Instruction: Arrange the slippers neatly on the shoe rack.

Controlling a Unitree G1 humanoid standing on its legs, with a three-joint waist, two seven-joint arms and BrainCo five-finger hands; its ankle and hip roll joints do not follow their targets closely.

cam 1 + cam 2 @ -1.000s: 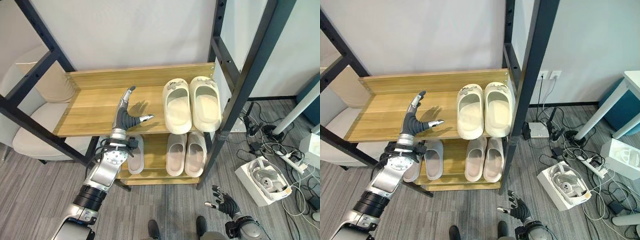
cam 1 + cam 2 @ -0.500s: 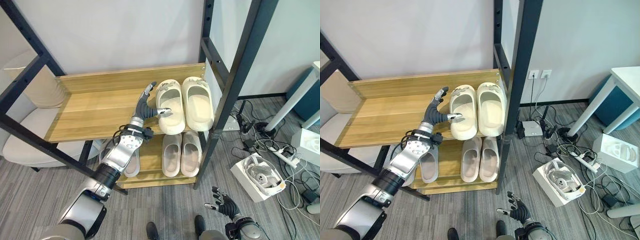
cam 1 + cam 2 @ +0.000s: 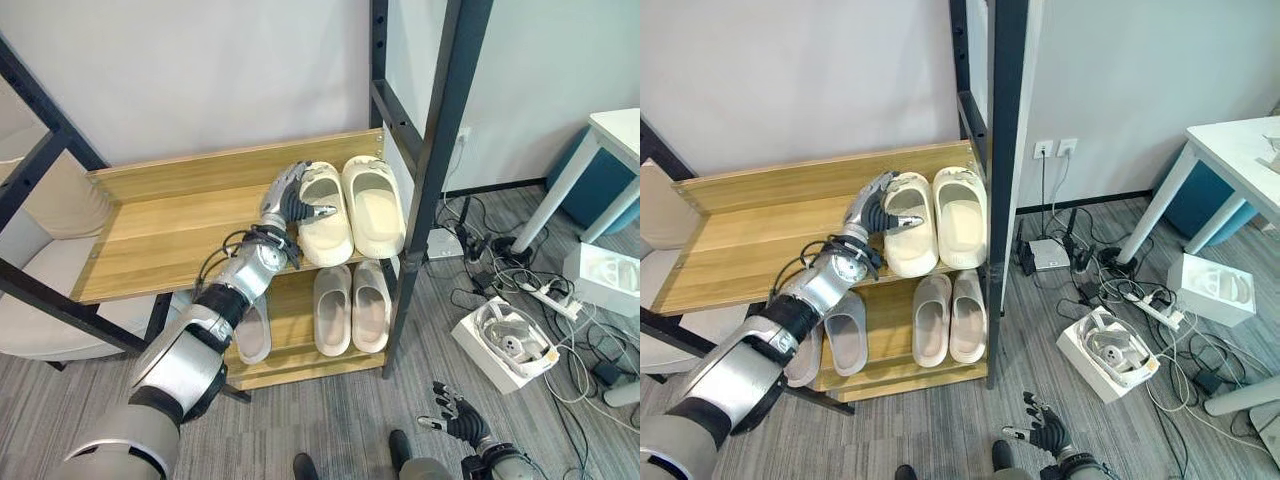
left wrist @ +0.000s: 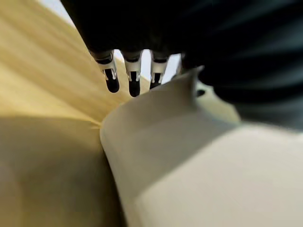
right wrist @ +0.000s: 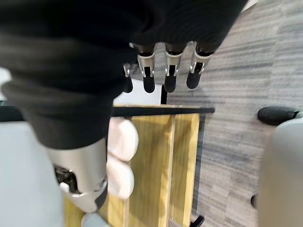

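A pair of cream slippers stands at the right end of the rack's upper wooden shelf [image 3: 170, 240], toes to the wall: the left one [image 3: 332, 222] and the right one [image 3: 374, 205]. My left hand [image 3: 286, 198] is open against the left slipper. Its fingers [image 4: 135, 80] lie along the slipper's outer left wall, and its thumb [image 3: 318, 211] rests over the footbed. On the lower shelf a paler pair [image 3: 350, 308] sits under them, with two more slippers [image 3: 828, 342] further left. My right hand [image 3: 457, 417] hangs open low above the floor.
Black frame posts [image 3: 432, 170] flank the rack's right end. A pale armchair [image 3: 35, 320] stands to the left. On the grey floor to the right lie cables with a power strip [image 3: 540, 292] and a white box holding a headset [image 3: 505, 340]. A white table [image 3: 615, 130] is at far right.
The camera has swung right. My left hand has travelled from the middle of the upper shelf rightwards and now rests against the left cream slipper. The right hand still hangs low.
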